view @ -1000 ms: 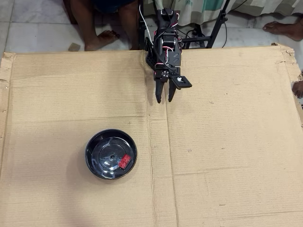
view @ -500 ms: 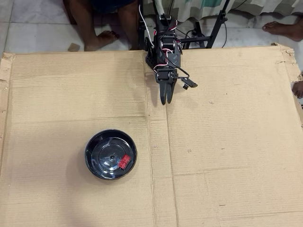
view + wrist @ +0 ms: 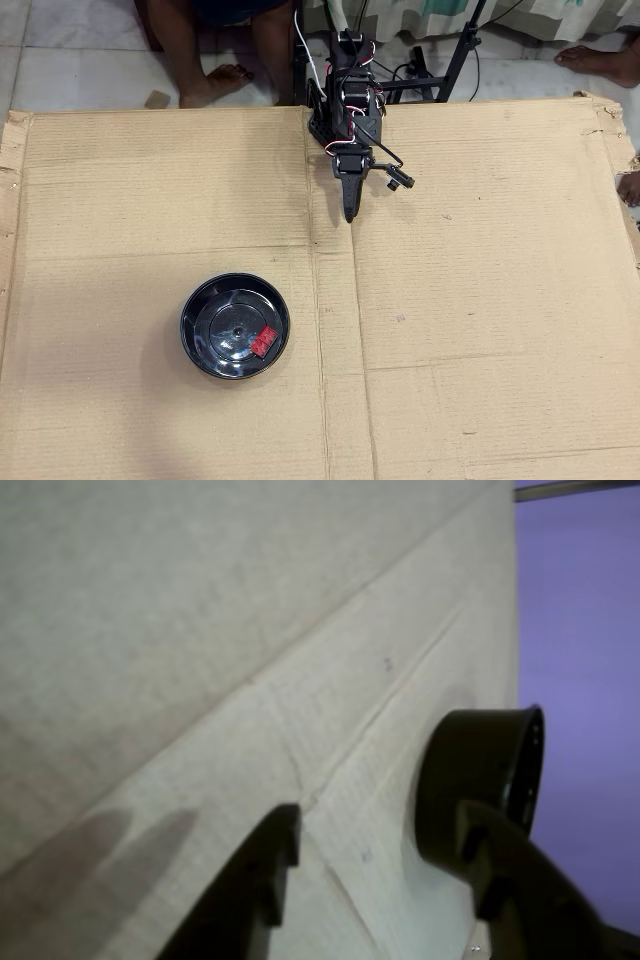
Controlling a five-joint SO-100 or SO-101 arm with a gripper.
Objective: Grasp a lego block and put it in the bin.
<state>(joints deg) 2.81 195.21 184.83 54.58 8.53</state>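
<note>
The brick (image 3: 264, 340) lies inside the bin (image 3: 197, 305), toward the cardboard's (image 3: 500, 300) near-left corner. The gripper (image 3: 348, 212), released and empty, hangs by the far edge, bin diagonally down-left in the overhead view.

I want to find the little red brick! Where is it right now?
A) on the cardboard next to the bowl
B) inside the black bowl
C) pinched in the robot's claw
B: in the overhead view the red brick lies inside the black bowl, near its rim, while the claw is far off and empty.
</note>
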